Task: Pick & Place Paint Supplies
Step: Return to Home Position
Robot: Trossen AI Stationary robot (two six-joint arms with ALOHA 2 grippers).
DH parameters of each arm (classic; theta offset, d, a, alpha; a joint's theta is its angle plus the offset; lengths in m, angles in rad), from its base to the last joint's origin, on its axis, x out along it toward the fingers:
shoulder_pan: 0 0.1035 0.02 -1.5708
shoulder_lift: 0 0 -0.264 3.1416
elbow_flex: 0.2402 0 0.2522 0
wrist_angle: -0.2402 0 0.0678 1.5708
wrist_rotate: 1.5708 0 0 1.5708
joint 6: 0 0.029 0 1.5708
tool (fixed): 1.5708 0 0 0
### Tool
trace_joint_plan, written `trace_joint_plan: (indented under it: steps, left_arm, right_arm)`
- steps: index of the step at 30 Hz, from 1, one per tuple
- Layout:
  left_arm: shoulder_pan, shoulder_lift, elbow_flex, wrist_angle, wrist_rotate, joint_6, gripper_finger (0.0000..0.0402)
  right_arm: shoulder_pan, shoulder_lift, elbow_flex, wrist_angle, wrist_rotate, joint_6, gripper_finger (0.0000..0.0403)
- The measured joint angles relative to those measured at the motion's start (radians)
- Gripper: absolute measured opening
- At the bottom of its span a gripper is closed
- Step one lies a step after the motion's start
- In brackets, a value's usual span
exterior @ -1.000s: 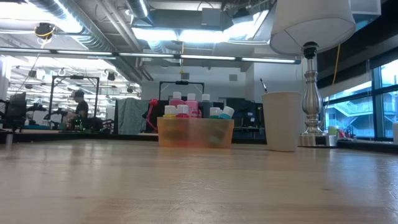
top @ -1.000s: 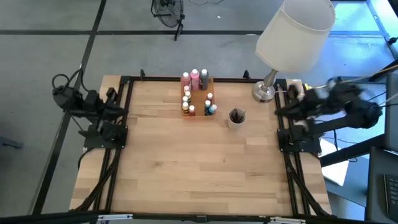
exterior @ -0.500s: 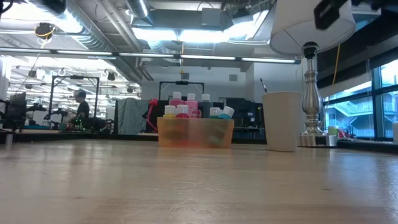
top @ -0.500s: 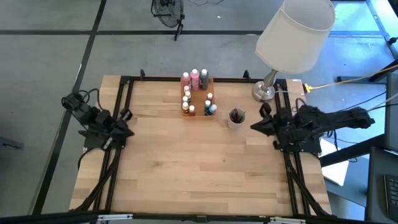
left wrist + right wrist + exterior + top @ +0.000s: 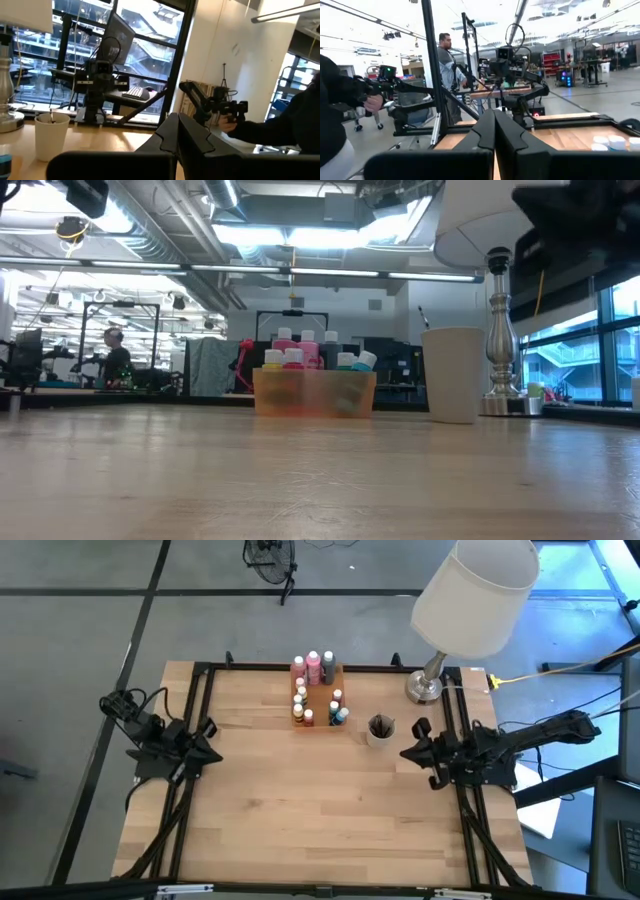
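High view looks down on a pale wooden surface [image 5: 300,810] with the paint supplies gathered toward its far edge. Small paint bottles [image 5: 313,667] stand upright and close together in an orange tray [image 5: 322,697]. They have white caps and bodies in pink, yellow, red, blue-green and grey, and in the low view their tops rise above the tray's translucent wall. Just beside the tray, toward the right arm's side, a pale round cup [image 5: 378,738] holds dark-handled paintbrushes [image 5: 380,725], one thin end poking above its rim. A lamp [image 5: 470,595] with a white shade stands at the far right corner, near the cup. The left claw [image 5: 177,122] sits at the left edge of the surface, well apart from the tray, its fingers pressed together and holding nothing. The right claw [image 5: 494,120] hangs at the right edge, near the cup but not touching it, its fingers likewise pressed together and empty.
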Motion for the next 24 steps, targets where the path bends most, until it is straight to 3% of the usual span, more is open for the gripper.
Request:
trace_joint_plan:
  steps: [9,14,24]
  left_arm:
    - [0.000,0.000,0.000,-0.019,-0.068,-0.004,0.0002]
    - [0.000,0.000,0.000,-0.022,-0.060,-0.004,0.0002]
    - [0.000,0.000,0.000,-0.121,-0.050,0.015,0.0002]
  right_arm:
    - [-0.001,0.000,-0.026,-0.073,0.091,-0.033,0.0000]
    - [-0.002,0.001,-0.026,-0.070,0.232,0.018,0.0001]
    - [-0.002,0.001,-0.026,-0.070,0.229,0.017,0.0007]
